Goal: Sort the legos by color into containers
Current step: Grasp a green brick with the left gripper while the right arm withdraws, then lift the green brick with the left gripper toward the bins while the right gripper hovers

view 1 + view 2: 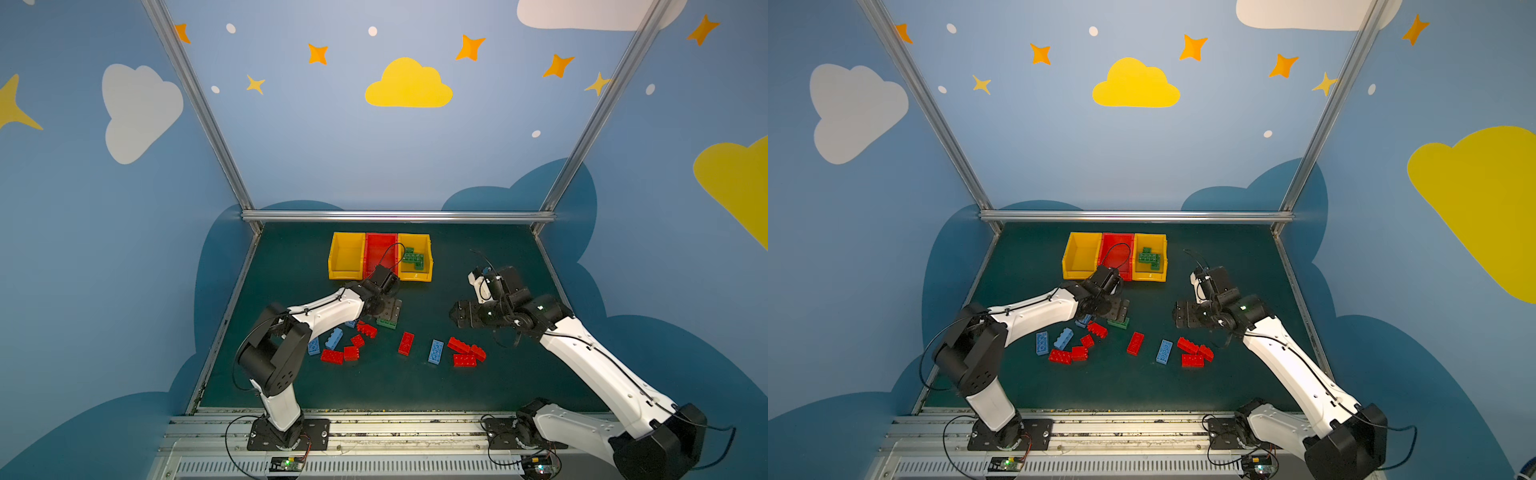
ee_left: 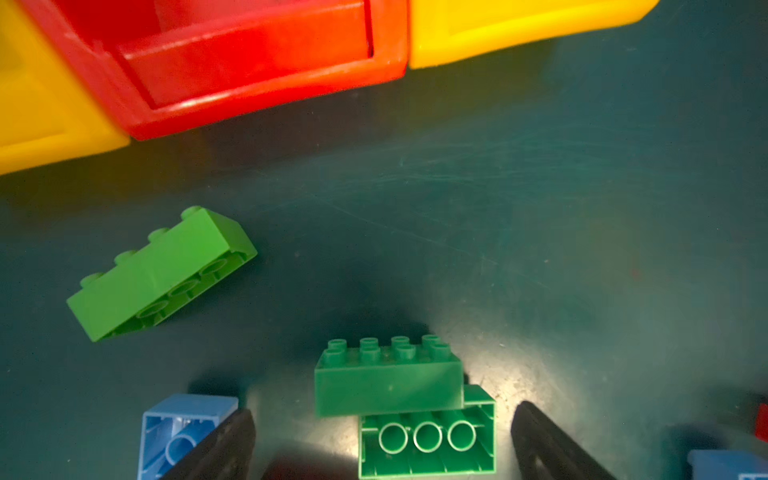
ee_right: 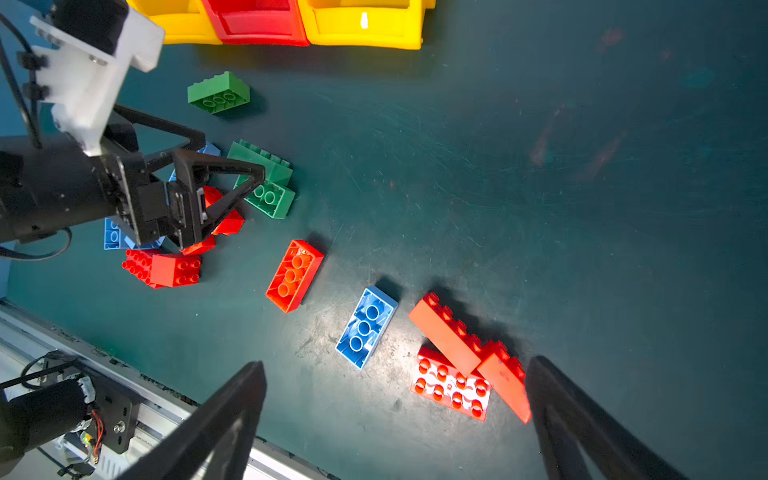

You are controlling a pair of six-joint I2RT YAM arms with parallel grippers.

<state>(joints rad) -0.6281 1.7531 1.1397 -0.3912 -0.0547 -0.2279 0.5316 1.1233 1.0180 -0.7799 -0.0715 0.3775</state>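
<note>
Three joined containers stand at the back: a yellow bin (image 1: 345,273), a red bin (image 1: 376,246) and a yellow bin (image 1: 415,275) holding green legos (image 1: 413,257). My left gripper (image 1: 390,311) (image 2: 384,415) hangs open just in front of the red bin. Its fingers straddle, without touching, a dark green brick (image 2: 388,382) leaning on an upturned green one (image 2: 428,440). A lighter green brick (image 2: 162,274) lies tilted nearby. My right gripper (image 1: 455,313) (image 3: 397,365) is open and empty above a blue brick (image 3: 365,326) and a red cluster (image 3: 453,365).
Red and blue bricks (image 1: 345,345) lie scattered under the left forearm. A single red brick (image 1: 406,343) lies mid-mat. A metal rail (image 1: 374,419) edges the front of the mat, and frame posts stand at the back corners.
</note>
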